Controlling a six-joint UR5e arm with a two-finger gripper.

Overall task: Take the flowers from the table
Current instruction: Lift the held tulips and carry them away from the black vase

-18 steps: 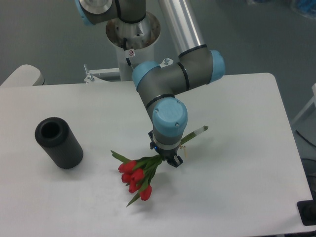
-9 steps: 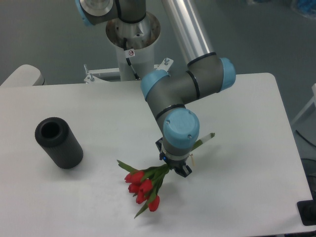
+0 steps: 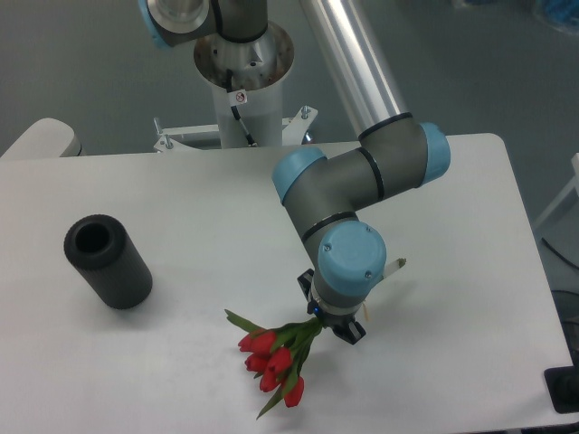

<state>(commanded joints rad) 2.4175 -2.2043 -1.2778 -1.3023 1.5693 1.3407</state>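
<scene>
The flowers [image 3: 274, 358], a small bunch of red tulip buds with green leaves, hang from my gripper [image 3: 333, 325] over the front of the white table [image 3: 452, 362]. The buds point down and to the left. The pale stem end [image 3: 395, 266] sticks out to the right behind the wrist. My gripper is shut on the stems, and its fingers are mostly hidden under the blue wrist cap [image 3: 351, 266]. Whether the buds touch the tabletop cannot be told.
A black hollow cylinder [image 3: 107, 260] lies on the left side of the table. The arm's base column [image 3: 244, 68] stands behind the far edge. A dark object [image 3: 565, 389] sits at the right front corner.
The gripper has moved right and toward the front edge, carrying the flowers along with it. The cylinder has stayed where it was.
</scene>
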